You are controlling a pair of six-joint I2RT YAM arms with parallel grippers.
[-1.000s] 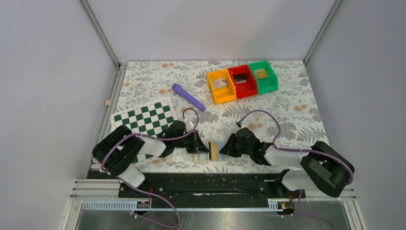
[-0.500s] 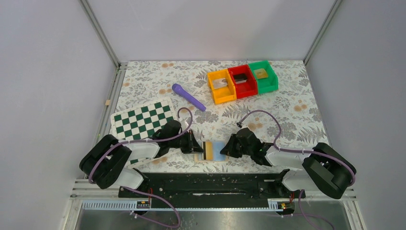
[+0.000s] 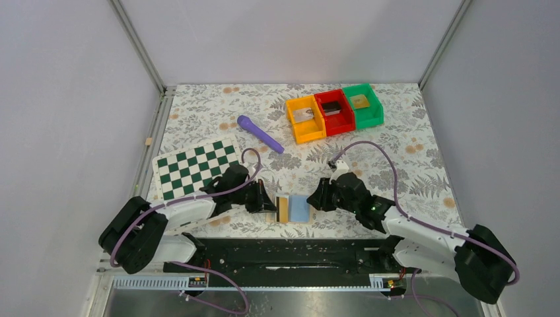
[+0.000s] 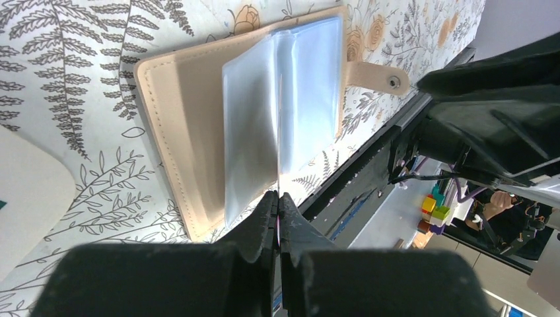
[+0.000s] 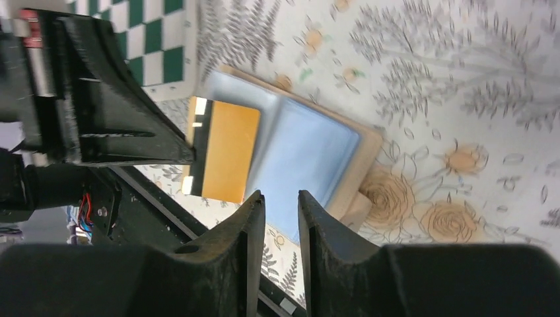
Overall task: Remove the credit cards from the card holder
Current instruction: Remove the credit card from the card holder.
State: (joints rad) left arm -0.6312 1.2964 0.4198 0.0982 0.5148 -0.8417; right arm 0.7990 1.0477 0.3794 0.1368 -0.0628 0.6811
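The card holder [image 3: 301,209] lies open on the flowered cloth near the front edge, a tan cover [image 4: 178,119] with light blue panels [image 5: 304,152] and clear sleeves [image 4: 284,99]. An orange credit card [image 5: 228,152] with a black stripe sticks out over its left half [image 3: 282,209]. My left gripper [image 4: 278,196] is shut on that card's left edge, seen edge-on in the left wrist view, just left of the holder [image 3: 269,205]. My right gripper [image 5: 281,195] hovers at the holder's right side [image 3: 318,200], jaws slightly apart with nothing between them.
A green-and-white checkered board [image 3: 198,167] lies behind the left arm. A purple pen-like object [image 3: 259,133] sits mid-table. Orange [image 3: 305,119], red [image 3: 335,111] and green [image 3: 362,104] bins stand at the back right. The black front rail [image 3: 284,251] runs just before the holder.
My right gripper has opened and let go, and it has risen a little. My left gripper has drawn the orange card a little leftward.
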